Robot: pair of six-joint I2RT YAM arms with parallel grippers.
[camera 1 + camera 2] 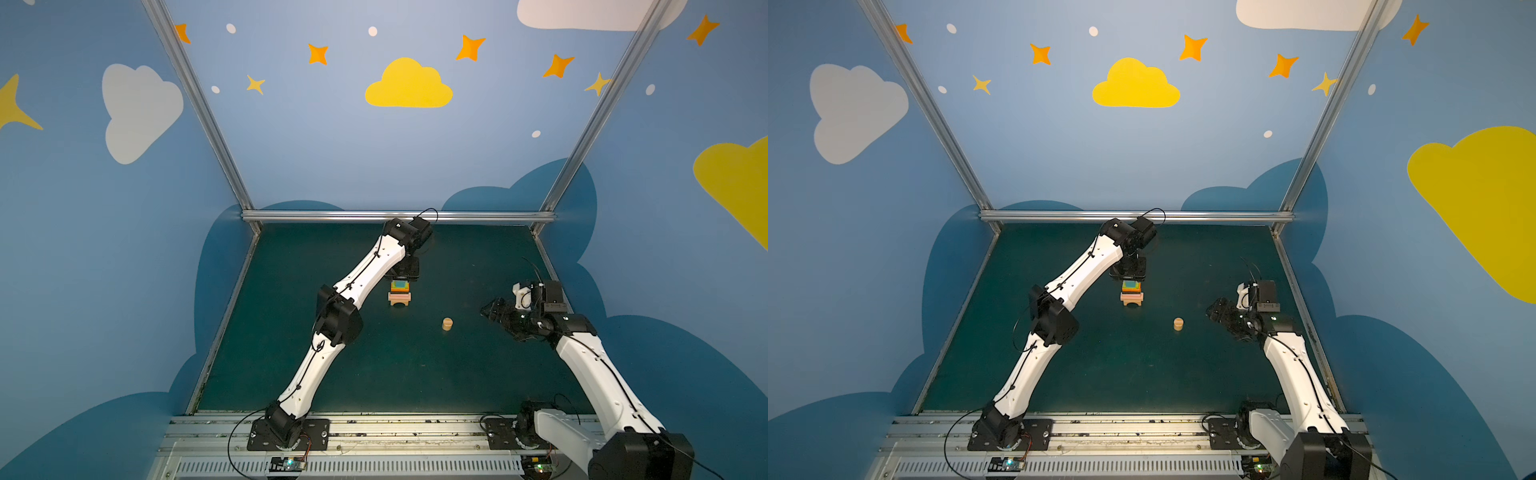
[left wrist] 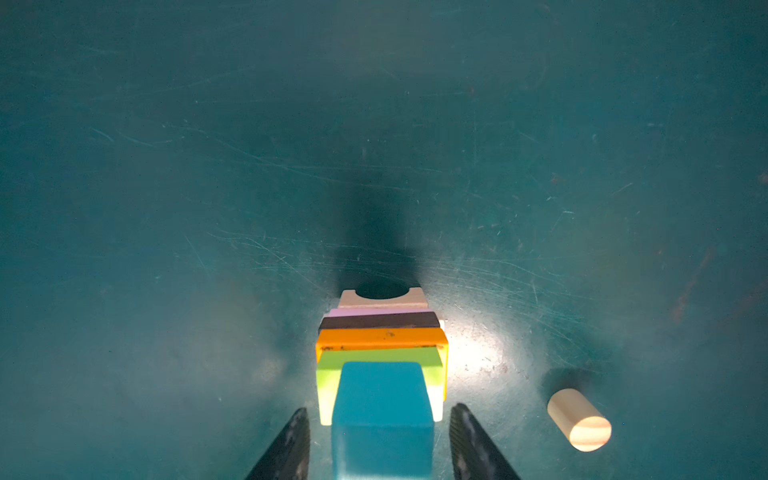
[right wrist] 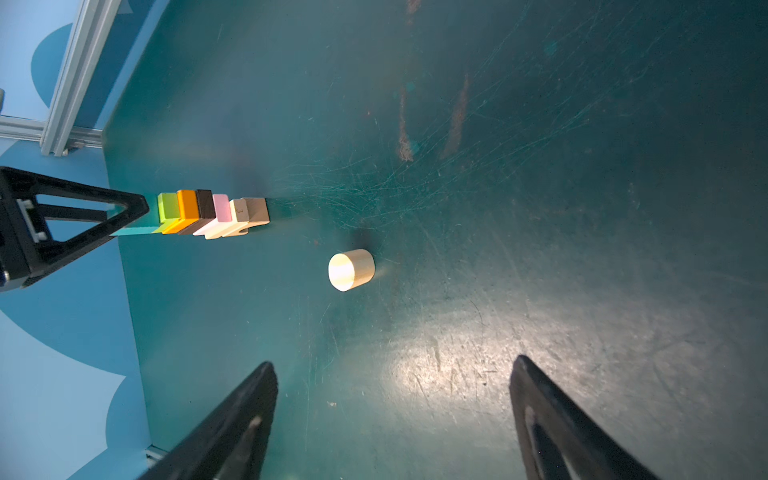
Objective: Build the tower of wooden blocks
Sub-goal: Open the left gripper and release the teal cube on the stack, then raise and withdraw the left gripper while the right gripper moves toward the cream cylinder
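Now the wood block tower (image 1: 400, 296) stands near the middle of the table (image 1: 374, 374), from arch (image 2: 415, 299) up to lime green brick (image 2: 382, 357), with the teal cube (image 2: 382, 399) seated on top. Around that cube the left pincer (image 2: 379, 409) has its jaws apart, a gap on each side, so the release looks done. It is best to rise straight up, with no sideways drift. Nearby the tan cylinder (image 1: 447, 323) stands alone, the right pincer (image 3: 394, 362) spread wide and empty.
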